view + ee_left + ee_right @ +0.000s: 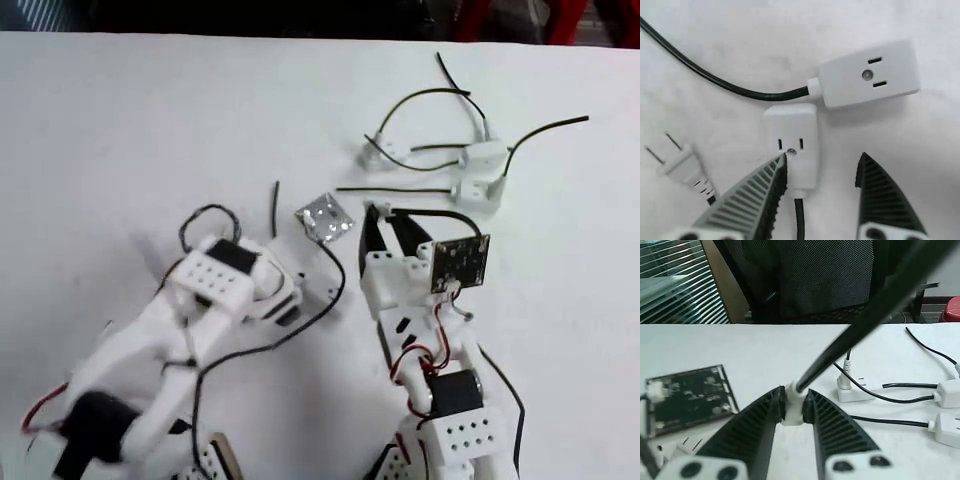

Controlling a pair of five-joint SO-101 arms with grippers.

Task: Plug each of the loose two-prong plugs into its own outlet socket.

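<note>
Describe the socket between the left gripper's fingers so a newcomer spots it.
On the white table, in front of the left gripper, two white sockets lie next to a loose plug. It is the socket between the open fingers; the neighbouring socket is wider and lies beyond the fingertips.

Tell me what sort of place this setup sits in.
Most likely an office or lab room used as a workbench. A white table is strewn with loose corded sockets, and beyond its far edge stand a black mesh chair and window blinds.
</note>
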